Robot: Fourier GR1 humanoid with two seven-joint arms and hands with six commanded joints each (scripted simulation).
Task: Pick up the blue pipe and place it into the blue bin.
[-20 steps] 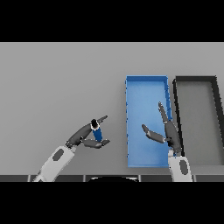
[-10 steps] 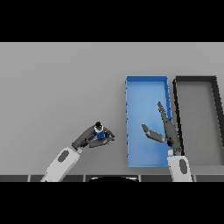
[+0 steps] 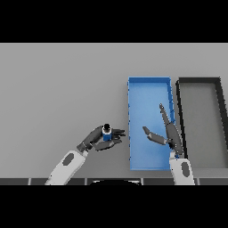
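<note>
The left hand (image 3: pixel 100 139) clasps the blue pipe (image 3: pixel 107 134); the blue bin (image 3: pixel 149 84) lies just rightward, so a loose grip risks dropping it short.

You see a black bin (image 3: pixel 200 122) on the grey table (image 3: pixel 58 89), toward its right edge. The bin is long and open-topped, its dark walls framing a grey floor. The table's plain surface stretches wide to the bin's left.

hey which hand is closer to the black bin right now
Right. The right hand hangs open over the blue bin, just left of the black bin. The left hand is just left of the blue bin, curled round the blue pipe.
</note>
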